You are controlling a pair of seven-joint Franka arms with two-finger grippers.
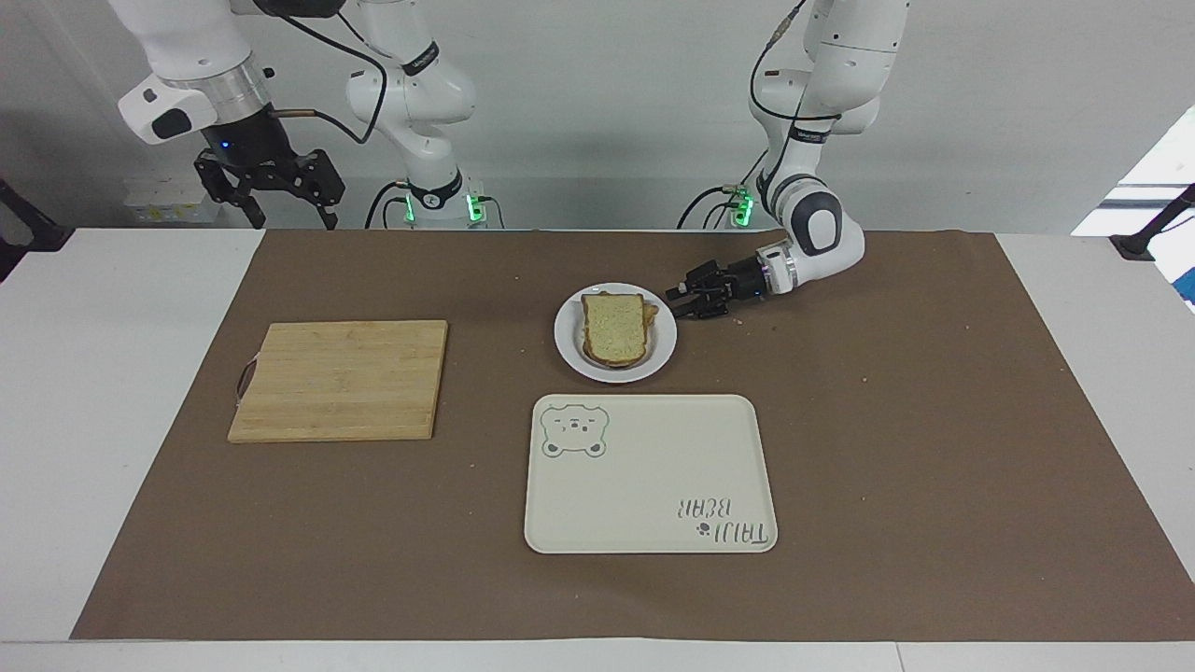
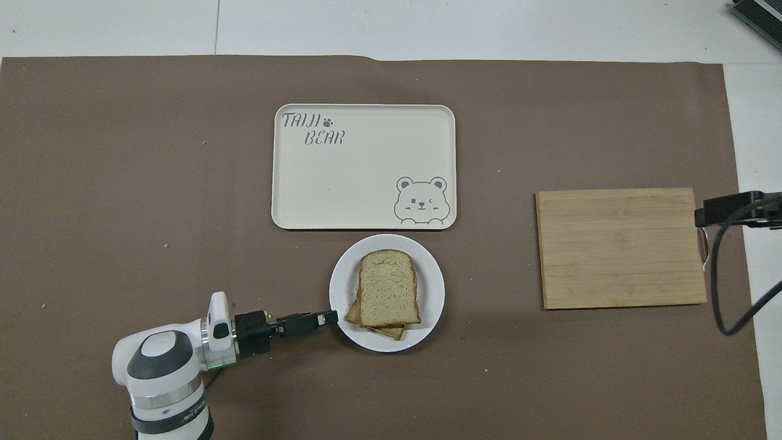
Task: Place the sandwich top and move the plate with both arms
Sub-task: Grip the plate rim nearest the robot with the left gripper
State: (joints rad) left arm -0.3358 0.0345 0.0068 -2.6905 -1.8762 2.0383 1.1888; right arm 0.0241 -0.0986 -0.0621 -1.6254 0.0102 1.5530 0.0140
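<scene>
Brown mat (image 1: 934, 420): left pincer (image 1: 674, 303) half open at plate (image 1: 571, 347) rim; right pincer (image 1: 280, 201) wide, raised.

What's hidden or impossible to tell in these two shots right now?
- Under the pale top bread slice on the small round white plate: it covers whatever lies beneath, both views.
- Left gripper: touching the plate's rim or not, too small.
- Right gripper: overhead view's edge cuts it off.
</scene>
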